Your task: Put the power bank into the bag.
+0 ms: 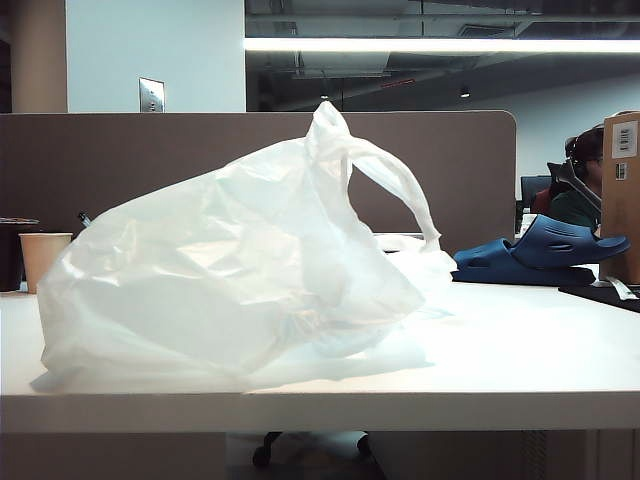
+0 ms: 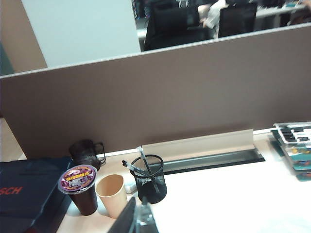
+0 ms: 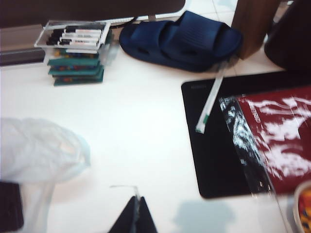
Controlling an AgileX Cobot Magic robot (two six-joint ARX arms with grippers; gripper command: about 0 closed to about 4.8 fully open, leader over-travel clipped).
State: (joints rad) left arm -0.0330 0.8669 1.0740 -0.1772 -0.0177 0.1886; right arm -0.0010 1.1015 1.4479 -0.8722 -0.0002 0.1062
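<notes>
We see the left tool [image 2: 138,218] closed and empty above the table [image 2: 233,194], with a mesh pen cup [image 2: 149,178] and paper cup [image 2: 112,194] just ahead of it. The right tool [image 3: 133,218] is likewise closed on nothing, the bag [image 3: 36,150] lying close beside it. A dark slab [image 3: 9,206] showing under the bag's edge may be the power bank; we cannot tell.

Only the fingertips of each gripper show. The left gripper [image 2: 138,218] has dark, tapering fingers with a pale glossy strip along one edge. The right gripper [image 3: 133,217] ends in two black, wedge-shaped fingers, a thin clear strip at the tip.
</notes>
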